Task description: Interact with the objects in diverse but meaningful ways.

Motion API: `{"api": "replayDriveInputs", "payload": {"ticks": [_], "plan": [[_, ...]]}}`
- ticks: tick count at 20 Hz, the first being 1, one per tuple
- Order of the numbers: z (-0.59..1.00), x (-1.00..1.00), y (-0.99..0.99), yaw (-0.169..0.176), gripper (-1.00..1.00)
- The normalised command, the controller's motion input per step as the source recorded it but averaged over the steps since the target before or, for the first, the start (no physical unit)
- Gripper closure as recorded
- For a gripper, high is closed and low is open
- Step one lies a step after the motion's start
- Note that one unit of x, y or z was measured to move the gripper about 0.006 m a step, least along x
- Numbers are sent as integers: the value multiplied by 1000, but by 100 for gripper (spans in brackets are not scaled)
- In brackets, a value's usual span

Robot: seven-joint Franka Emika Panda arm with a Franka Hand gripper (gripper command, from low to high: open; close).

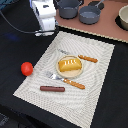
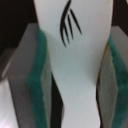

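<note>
the pincer (image 2: 75, 75) is clamped on a smooth white piece (image 2: 75, 60) with a dark curved mark, its green pads (image 2: 37, 75) pressing both flat sides, up at the far corner of the striped mat (image 1: 30, 80). bare tabletop lies open below it. further out, the glossy bread loaf (image 1: 69, 64) sits on the round plate (image 1: 70, 74), the sausage (image 1: 52, 89) near the mat's front edge, and the tomato (image 1: 27, 68) just off its edge on the dark tabletop (image 1: 15, 40).

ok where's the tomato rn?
Exterior view: the red tomato sits on the dark table at that view's left, just off the placemat's edge, up-left of the brown sausage.
</note>
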Motion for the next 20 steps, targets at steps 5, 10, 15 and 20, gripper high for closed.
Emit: {"api": "replayDriveInputs", "payload": {"ticks": [5,10,15,20], "plan": [[-376,-104,173,0,100],[233,-41,171,-24,-100],[871,1,183,-54,-100],[937,201,55,-101,-100]]}}
